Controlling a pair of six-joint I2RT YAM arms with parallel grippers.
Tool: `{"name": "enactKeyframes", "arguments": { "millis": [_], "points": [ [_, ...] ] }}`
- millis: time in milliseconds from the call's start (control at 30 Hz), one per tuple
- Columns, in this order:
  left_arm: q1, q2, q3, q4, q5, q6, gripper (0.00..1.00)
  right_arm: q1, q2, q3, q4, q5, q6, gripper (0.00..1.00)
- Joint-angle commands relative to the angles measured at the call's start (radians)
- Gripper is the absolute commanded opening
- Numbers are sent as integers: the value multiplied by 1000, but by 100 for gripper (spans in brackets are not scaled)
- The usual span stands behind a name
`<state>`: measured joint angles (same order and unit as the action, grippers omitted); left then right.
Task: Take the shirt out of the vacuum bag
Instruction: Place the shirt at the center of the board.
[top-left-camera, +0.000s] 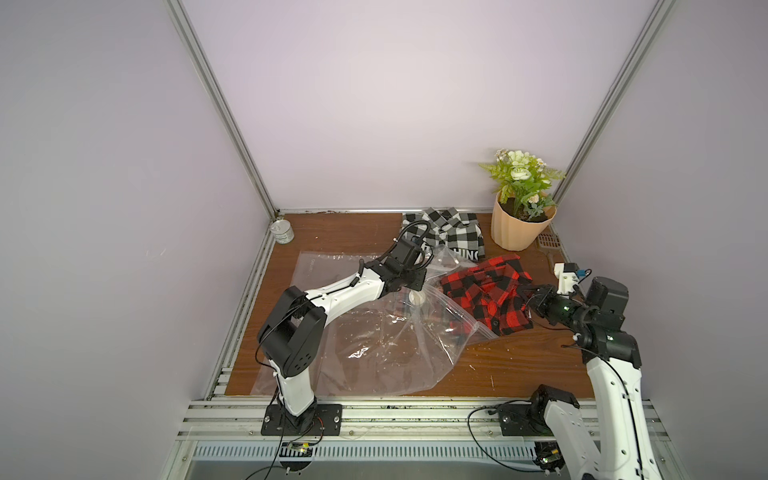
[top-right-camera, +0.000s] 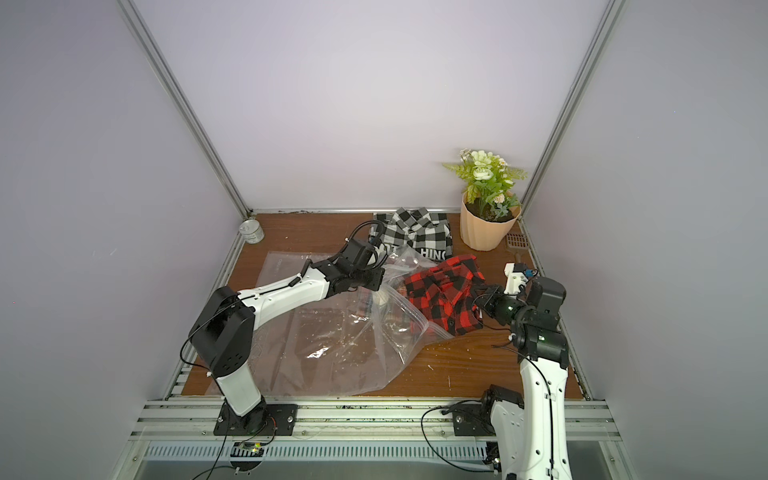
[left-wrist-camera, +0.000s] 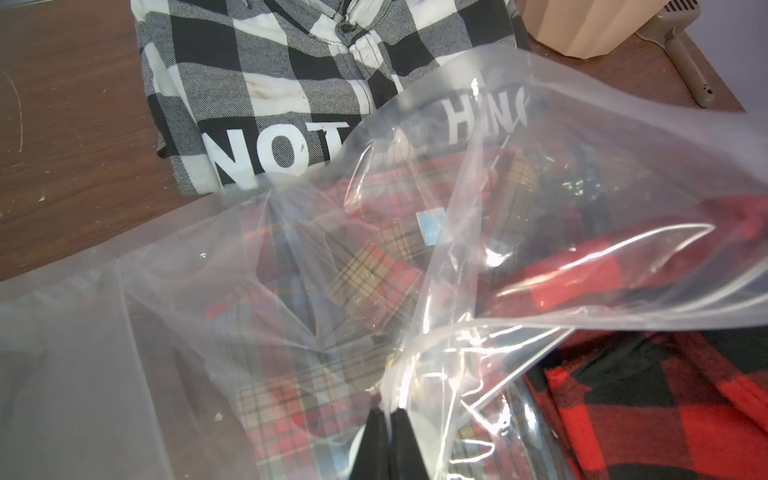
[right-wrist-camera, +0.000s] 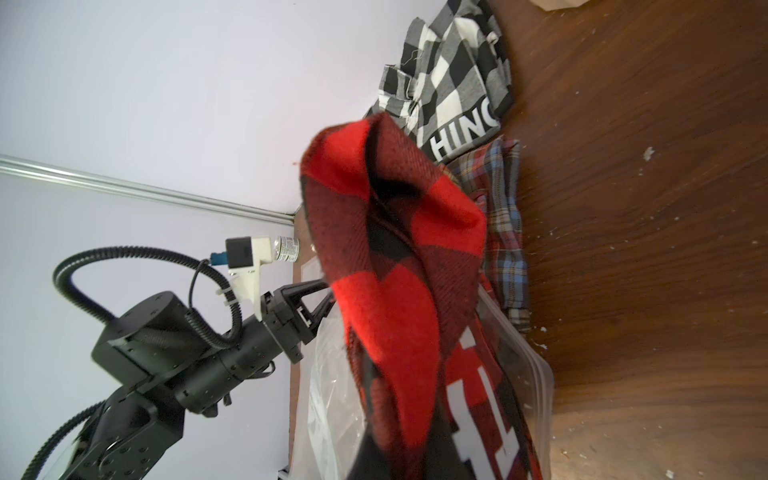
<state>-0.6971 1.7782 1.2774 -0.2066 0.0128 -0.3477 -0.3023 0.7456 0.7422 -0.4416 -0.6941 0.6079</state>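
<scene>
I find the vacuum bag (top-left-camera: 374, 353) on the desk (top-left-camera: 332, 237), centre frame in both top views. The left jaws are pressed together on its plastic; the right jaws pinch the red checked shirt (top-left-camera: 486, 291), right of centre, partly within the bag mouth.

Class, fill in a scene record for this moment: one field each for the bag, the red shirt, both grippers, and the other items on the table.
vacuum bag: clear, crumpled, mouth open
red checked shirt: mostly out, one corner under plastic
left gripper: shut on bag plastic
right gripper: shut on the red shirt's edge
tartan shirt: seen through bag plastic
others: black-white shirt, flower pot, can
</scene>
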Motion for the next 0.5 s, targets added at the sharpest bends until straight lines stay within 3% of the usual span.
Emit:
{"name": "enactKeyframes", "arguments": {
  "millis": [0, 167, 467],
  "points": [
    [11, -43, -10, -43, -32, 2, 1, -72, 16, -21, 54, -69, -54, 0],
    [12, -64, 3, -51, -50, 11, 1, -148, 45, -84, 84, -98, -81, 0],
    [54, -96, 73, -95, -71, 47, 1, -183, 98, -93, 99, -46, -114, 0]
  ]
}}
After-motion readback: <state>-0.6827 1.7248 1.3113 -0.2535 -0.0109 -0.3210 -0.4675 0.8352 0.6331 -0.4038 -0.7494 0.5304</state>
